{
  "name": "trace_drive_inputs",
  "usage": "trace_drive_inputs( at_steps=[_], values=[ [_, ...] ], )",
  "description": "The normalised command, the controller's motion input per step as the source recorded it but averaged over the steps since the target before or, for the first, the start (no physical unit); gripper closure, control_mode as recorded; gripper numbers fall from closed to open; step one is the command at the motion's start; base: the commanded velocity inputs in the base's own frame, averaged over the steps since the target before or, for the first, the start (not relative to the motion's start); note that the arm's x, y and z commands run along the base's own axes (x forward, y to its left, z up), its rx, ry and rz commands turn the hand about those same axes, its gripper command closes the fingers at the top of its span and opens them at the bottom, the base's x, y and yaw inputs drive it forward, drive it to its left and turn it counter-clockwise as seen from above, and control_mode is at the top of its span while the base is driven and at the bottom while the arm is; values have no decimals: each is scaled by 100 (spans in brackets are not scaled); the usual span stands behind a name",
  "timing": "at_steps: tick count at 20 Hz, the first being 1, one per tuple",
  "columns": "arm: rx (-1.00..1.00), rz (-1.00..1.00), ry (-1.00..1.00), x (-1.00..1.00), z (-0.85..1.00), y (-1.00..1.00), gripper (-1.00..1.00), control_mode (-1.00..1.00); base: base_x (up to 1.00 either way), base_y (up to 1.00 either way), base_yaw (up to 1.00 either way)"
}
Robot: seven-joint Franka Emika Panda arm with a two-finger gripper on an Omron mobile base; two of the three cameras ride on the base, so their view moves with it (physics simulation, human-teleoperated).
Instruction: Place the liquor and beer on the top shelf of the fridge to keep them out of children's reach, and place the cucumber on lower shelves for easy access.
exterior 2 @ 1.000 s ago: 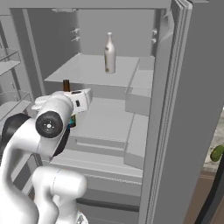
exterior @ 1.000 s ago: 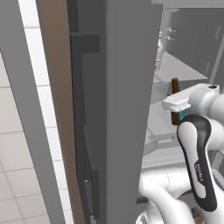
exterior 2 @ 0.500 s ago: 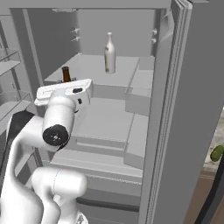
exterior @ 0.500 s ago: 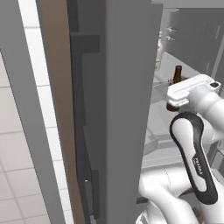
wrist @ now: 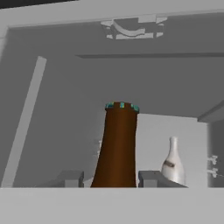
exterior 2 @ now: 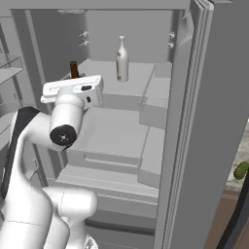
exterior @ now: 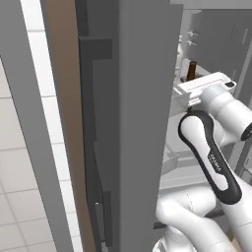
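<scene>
A: The hand (wrist: 112,179) is clamped on the beer (wrist: 116,146), brown neck standing upright between the fingers (wrist: 148,178), teal cap on top.

B: It's up inside the open fridge (exterior 2: 194,121), at top shelf (exterior 2: 138,73) height. The liquor (exterior 2: 122,59) stands upright there, farther back and right.

A: Any writing?

B: Too small to read. The cucumber (exterior 2: 240,170) lies outside, low right, past the door.

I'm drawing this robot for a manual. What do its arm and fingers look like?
The arm is built of glossy white rounded links with dark grey to black joint sections; one dark band carries small pale lettering too small to read. A round dark cap sits on a joint in the right base view. The hand is a flat white block. The fingers are small, squarish and grey. No cables show.
</scene>
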Motion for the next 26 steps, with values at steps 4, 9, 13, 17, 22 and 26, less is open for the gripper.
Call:
trace_drive_inputs(
  at_steps=[4, 9, 13, 17, 22, 26],
  values=[
    [0, 0, 0, 29, 47, 5, 100, -100, 0, 0, 0],
    [0, 0, 0, 29, 36, 0, 100, -100, 0, 0, 0],
    [0, 0, 0, 30, 8, 0, 100, -100, 0, 0, 0],
    [1, 0, 0, 34, 0, 0, 100, -100, 0, 0, 0],
    [1, 0, -3, 30, -8, 0, 100, -100, 0, 0, 0],
    [0, 0, -6, 28, -29, 0, 100, -100, 0, 0, 0]
  ],
)
